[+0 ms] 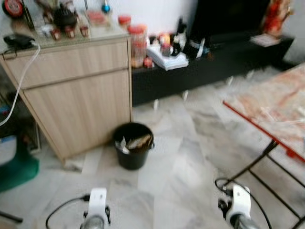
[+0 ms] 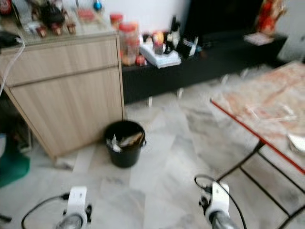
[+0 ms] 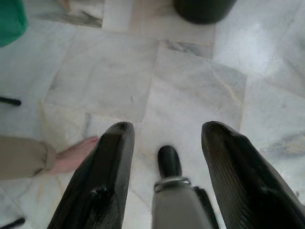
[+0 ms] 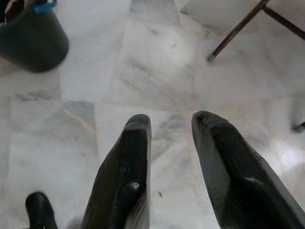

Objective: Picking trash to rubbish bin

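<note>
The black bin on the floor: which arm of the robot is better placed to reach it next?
Probably left. The black bin stands beside the wooden cabinet, ahead and nearer the left gripper. The right gripper hangs closer to the folding table. Both are open and empty.

A pale marble floor (image 1: 190,157) ran to a wooden cabinet (image 1: 76,95) far left, a black low shelf (image 1: 214,62) beyond, and a red-edged table (image 1: 271,109) right.
</note>
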### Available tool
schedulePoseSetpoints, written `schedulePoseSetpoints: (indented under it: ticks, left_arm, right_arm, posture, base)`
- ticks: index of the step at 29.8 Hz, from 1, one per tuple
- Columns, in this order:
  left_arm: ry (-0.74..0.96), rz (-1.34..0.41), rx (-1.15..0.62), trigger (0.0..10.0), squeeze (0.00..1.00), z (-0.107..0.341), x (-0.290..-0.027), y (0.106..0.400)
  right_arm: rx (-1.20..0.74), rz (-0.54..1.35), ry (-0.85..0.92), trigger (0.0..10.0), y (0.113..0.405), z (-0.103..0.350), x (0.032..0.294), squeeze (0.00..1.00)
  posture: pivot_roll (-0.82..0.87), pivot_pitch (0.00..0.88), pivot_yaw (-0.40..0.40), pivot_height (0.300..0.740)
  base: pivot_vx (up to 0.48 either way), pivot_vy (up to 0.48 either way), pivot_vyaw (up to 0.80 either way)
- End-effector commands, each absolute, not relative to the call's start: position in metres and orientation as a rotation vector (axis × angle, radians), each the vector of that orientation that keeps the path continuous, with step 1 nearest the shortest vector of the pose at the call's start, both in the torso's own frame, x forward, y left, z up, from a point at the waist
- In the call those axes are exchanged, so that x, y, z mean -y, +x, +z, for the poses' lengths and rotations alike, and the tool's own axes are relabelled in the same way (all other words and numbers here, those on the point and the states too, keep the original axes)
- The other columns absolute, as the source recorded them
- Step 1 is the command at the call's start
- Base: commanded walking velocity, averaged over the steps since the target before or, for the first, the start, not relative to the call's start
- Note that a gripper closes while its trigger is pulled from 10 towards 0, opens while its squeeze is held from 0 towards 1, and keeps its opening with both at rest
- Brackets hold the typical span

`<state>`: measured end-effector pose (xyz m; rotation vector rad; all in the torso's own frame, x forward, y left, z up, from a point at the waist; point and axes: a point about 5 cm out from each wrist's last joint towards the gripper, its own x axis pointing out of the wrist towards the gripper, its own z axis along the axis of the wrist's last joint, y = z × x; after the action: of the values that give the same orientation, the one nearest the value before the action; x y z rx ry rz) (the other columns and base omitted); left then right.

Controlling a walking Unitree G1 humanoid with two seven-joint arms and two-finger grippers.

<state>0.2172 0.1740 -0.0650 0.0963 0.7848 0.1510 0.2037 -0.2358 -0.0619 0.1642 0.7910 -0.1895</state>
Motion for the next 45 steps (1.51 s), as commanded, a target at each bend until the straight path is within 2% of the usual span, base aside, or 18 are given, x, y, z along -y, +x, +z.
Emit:
schedulePoseSetpoints:
  ticks: [1,18,36,45]
  left_arm:
    - [0.098,0.120,-0.810,10.0,0.00,-0.068,-0.165,0.214]
    - [0.113,0.106,-0.895,10.0,0.00,-0.078,-0.173,0.198]
    - [0.110,0.090,-0.888,10.0,0.00,-0.077,-0.168,0.200]
    - [0.117,0.086,-0.885,10.0,0.00,-0.076,-0.169,0.202]
  right_arm:
    - [-0.784,-0.219,0.161,10.0,0.200,-0.062,0.243,0.00]
    - [-0.845,-0.281,0.150,10.0,0.173,-0.074,0.247,0.00]
    - [-0.853,-0.319,0.160,10.0,0.170,-0.076,0.245,0.00]
    - [-0.837,-0.378,0.179,10.0,0.171,-0.074,0.251,0.00]
  posture:
    - [-0.18,0.007,-0.078,0.740]
    - [-0.18,0.000,-0.071,0.740]
    - [-0.16,0.000,-0.066,0.740]
    - [-0.17,0.000,-0.057,0.740]
  base:
    - [0.000,0.000,0.00]
    - [0.000,0.000,0.00]
    - [0.000,0.000,0.00]
    - [0.000,0.000,-0.78]
